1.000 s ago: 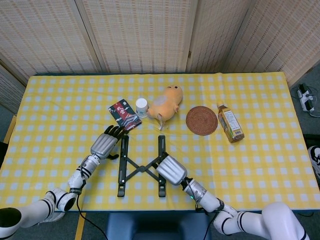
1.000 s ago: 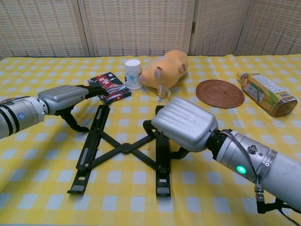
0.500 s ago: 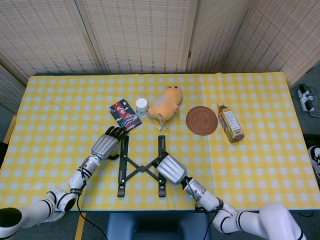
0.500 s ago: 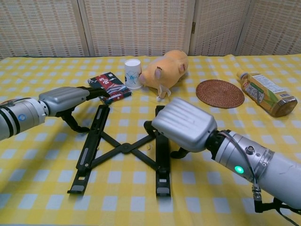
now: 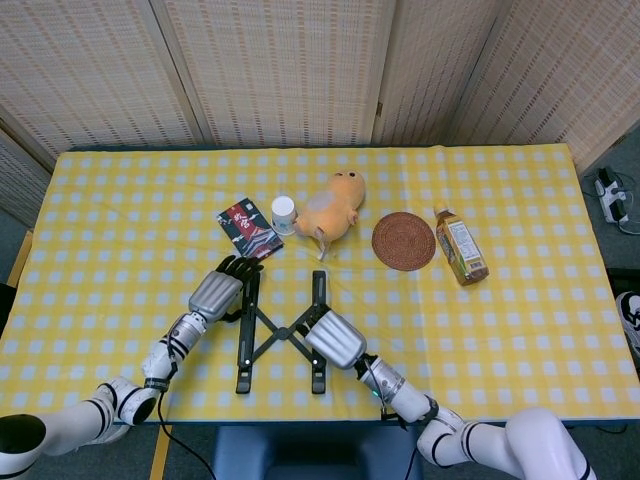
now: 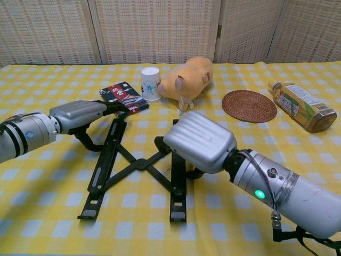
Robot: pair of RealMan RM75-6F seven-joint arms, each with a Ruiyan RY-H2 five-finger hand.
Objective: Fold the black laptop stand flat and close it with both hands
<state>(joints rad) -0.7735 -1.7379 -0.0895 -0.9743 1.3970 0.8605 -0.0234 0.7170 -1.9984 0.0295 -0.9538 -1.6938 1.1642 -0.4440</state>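
Note:
The black laptop stand (image 5: 281,333) (image 6: 139,164) lies on the yellow checked cloth near the front edge, two rails joined by crossed links, still spread apart. My left hand (image 5: 218,293) (image 6: 80,113) is at the far end of the left rail, fingers lying over it and thumb hooked down beside it. My right hand (image 5: 335,338) (image 6: 200,141) covers the middle of the right rail, dark fingers curled around it; its palm side is hidden.
Just beyond the stand lie a dark snack packet (image 5: 247,226) (image 6: 123,98), a white paper cup (image 5: 283,213), an orange plush toy (image 5: 333,208), a round woven coaster (image 5: 403,240) and a tea bottle (image 5: 460,246) on its side.
The right hand has moved left with the right rail, and the left hand has edged right. The two rails stand closer together and the crossed links are steeper.

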